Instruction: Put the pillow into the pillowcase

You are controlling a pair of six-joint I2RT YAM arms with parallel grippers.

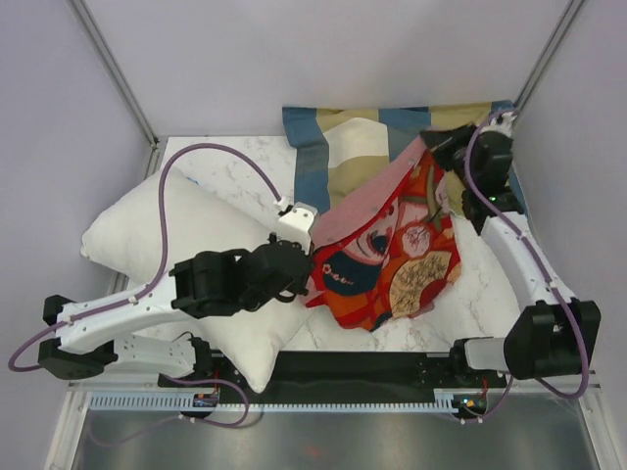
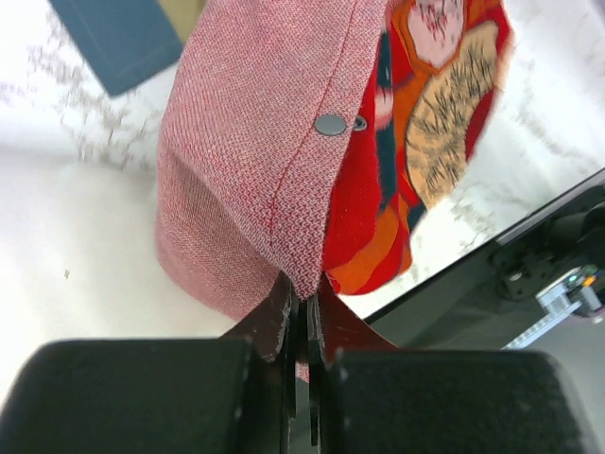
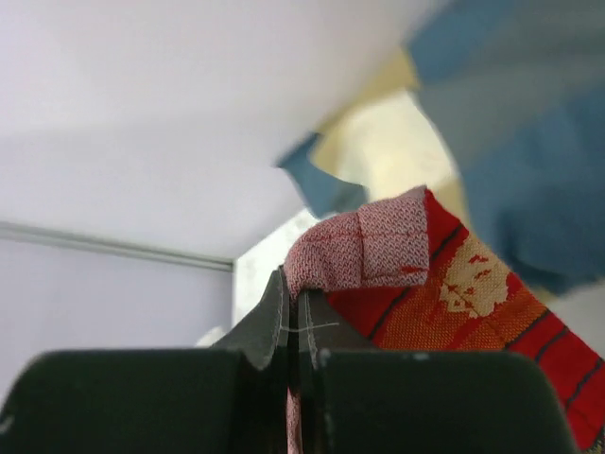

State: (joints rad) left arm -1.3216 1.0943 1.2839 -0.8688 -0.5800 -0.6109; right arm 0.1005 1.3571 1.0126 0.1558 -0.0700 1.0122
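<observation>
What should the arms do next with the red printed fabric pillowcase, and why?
Probably pull the two end effectors apart to open the case's mouth. The left end effector and right end effector are each shut on the dull pink hem of the red printed fabric pillowcase, while the plump white rectangular pillow lies outside it, under the left arm.

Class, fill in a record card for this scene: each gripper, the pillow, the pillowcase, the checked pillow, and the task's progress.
left gripper: shut on the pillowcase, pinching its pink edge
right gripper: shut on the pillowcase's far pink edge
pillow: on the marble table, left side, partly under the left arm, outside the case
checked pillow: at the back, partly covered by the pillowcase
progress: pillow not yet in the pillowcase
</observation>
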